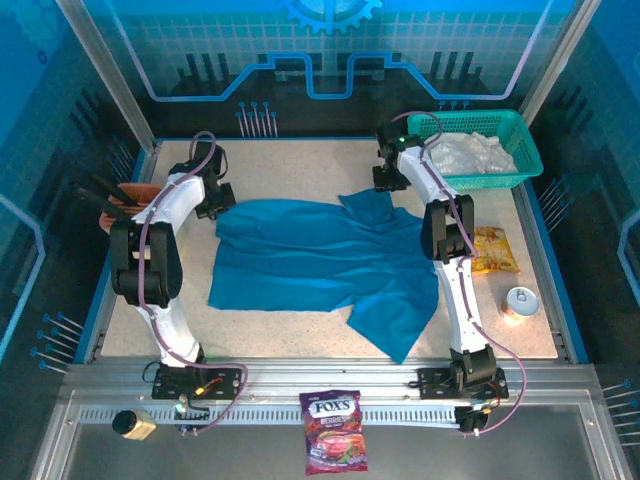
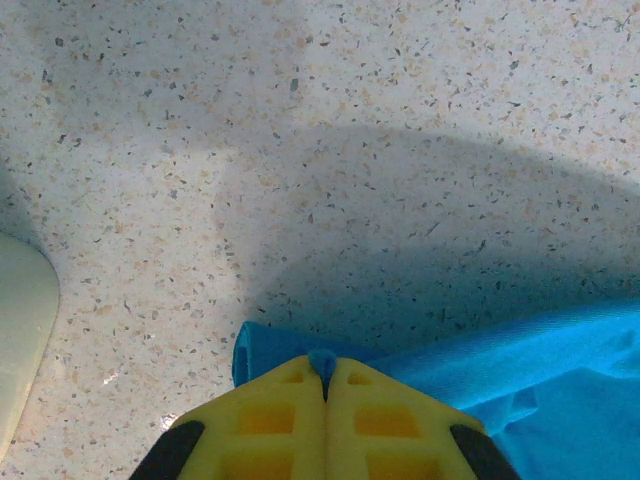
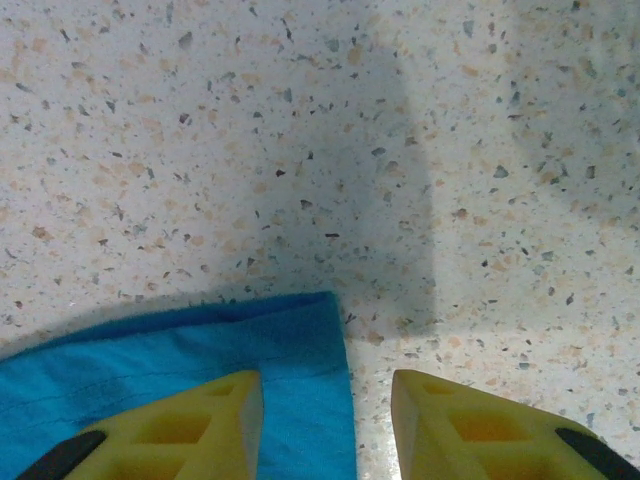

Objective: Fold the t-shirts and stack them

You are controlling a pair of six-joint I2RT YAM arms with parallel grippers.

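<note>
The teal-blue t-shirt lies spread and rumpled across the middle of the table. My left gripper is at the shirt's far left corner, shut, with a small nub of blue cloth pinched between its yellow fingertips. My right gripper hangs low over the shirt's far right corner. In the right wrist view its jaws stand open, and the cloth's corner lies flat under the left finger and partway into the gap. The white t-shirt sits crumpled in the basket.
The teal mesh basket stands at the back right. A yellow snack bag and a small round tin lie by the right edge. An orange-brown object sits at far left. A FOXS candy bag rests on the front rail.
</note>
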